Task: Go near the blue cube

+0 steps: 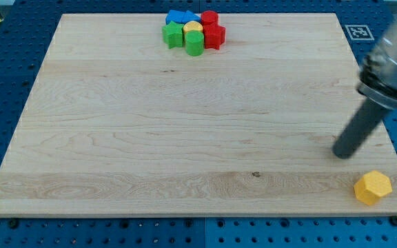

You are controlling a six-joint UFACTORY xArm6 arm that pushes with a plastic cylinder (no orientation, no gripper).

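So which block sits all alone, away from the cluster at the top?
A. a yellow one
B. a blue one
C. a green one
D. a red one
A: the yellow block lies alone at the view's bottom right, just below my tip.

— Where does the arm (395,58) come in?
— From the view's upper right corner, blurred grey housing, partly cut off by the edge.
— And the rod (360,127)?
— Dark, straight, slanting down toward the view's left from the housing.
— My tip (341,153)?
— At the rod's lower end, low on the view's right side, down on the counter (185,138).
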